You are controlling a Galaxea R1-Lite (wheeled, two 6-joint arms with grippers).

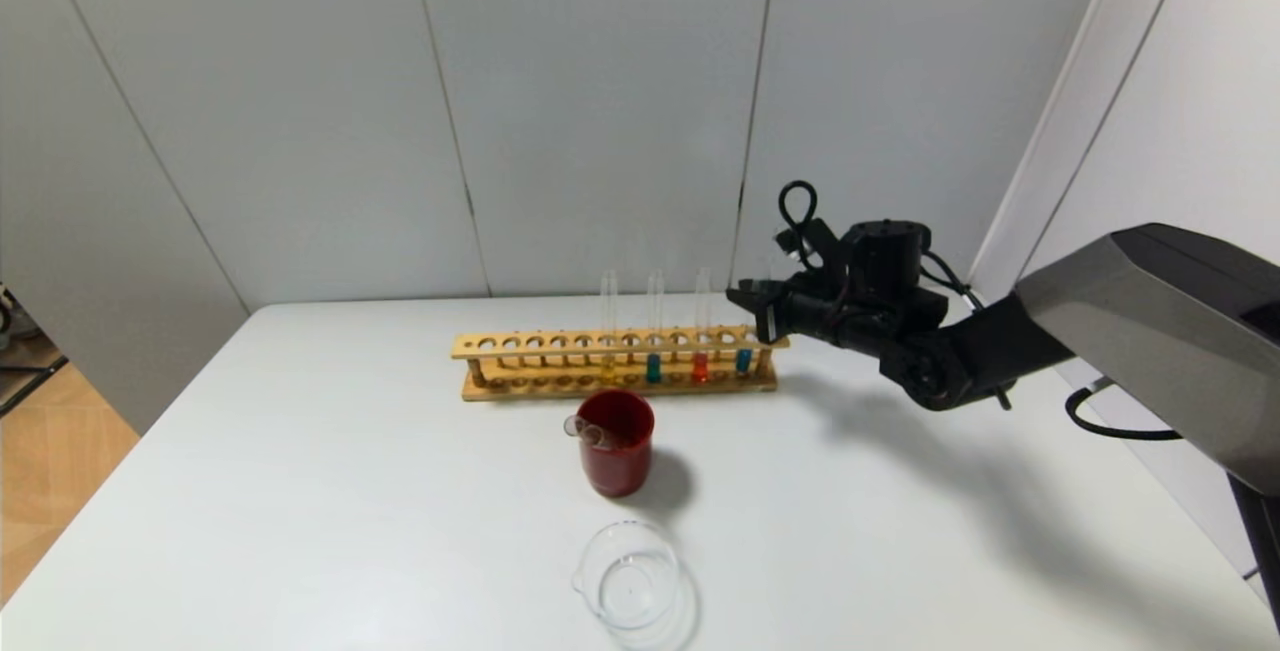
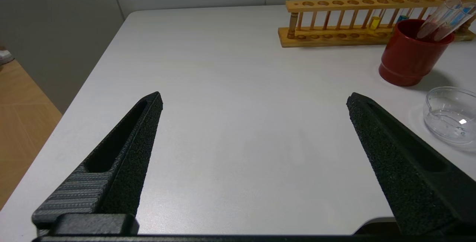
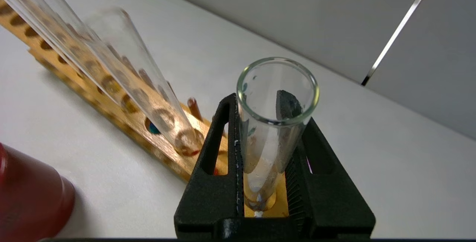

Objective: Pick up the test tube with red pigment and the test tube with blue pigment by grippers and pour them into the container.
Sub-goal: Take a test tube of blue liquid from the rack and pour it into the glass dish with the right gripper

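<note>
Blue-pigment test tube [image 1: 743, 336] stands in the wooden rack [image 1: 617, 364] at centre frame, right hand [image 3: 266, 160] clamped on it. Red-pigment tube [image 1: 700, 331] waits beside it. Container [image 1: 628, 574] at lower centre looks empty, so both pours remain. Left hand [image 2: 253, 123] hangs open over the tabletop [image 2: 230, 86].

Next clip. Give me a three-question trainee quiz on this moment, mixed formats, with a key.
1. True or false: the right gripper is shut on the test tube with blue pigment, which stands in the wooden rack.
2. What does the red cup hold? A) two glass tubes B) nothing C) a spoon
3. Fill in: the left gripper, parked over the white table, has its jaws ____.
Key: 1 true; 2 A; 3 open.
</note>
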